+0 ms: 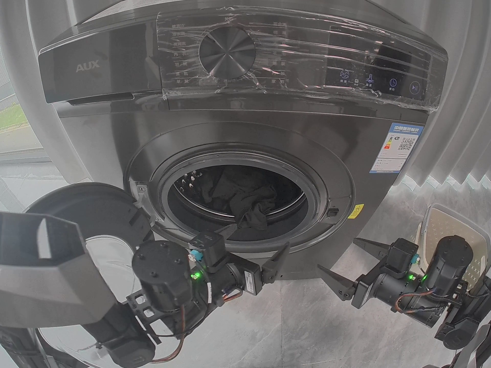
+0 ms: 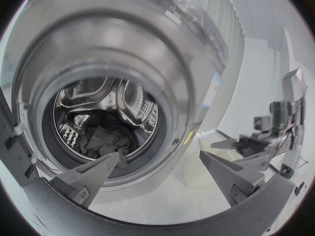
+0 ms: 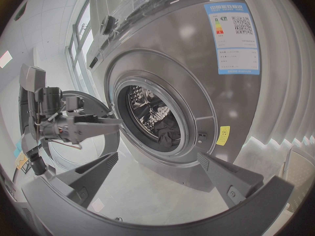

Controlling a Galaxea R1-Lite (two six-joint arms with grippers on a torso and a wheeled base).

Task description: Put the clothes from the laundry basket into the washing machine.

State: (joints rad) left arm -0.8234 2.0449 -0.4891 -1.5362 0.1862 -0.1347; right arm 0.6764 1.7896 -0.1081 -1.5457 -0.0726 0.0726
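The grey washing machine [image 1: 240,108] stands in front of me with its round door [image 1: 87,205] swung open to the left. Dark clothes [image 1: 245,195] lie in a heap inside the drum, also seen in the left wrist view [image 2: 101,140] and the right wrist view [image 3: 167,131]. My left gripper [image 1: 258,238] hangs open and empty just before the lower rim of the opening [image 2: 157,154]. To the right of the machine, my right gripper [image 1: 337,254] is open and empty above the floor [image 3: 157,156]. The beige laundry basket [image 1: 450,236] stands at the far right, behind the right arm; its inside is hidden.
Pale tiled floor [image 1: 307,323] lies in front of the machine. White pleated curtains [image 1: 460,144] hang behind and to the right. The open door takes up room low on the left, beside my left arm.
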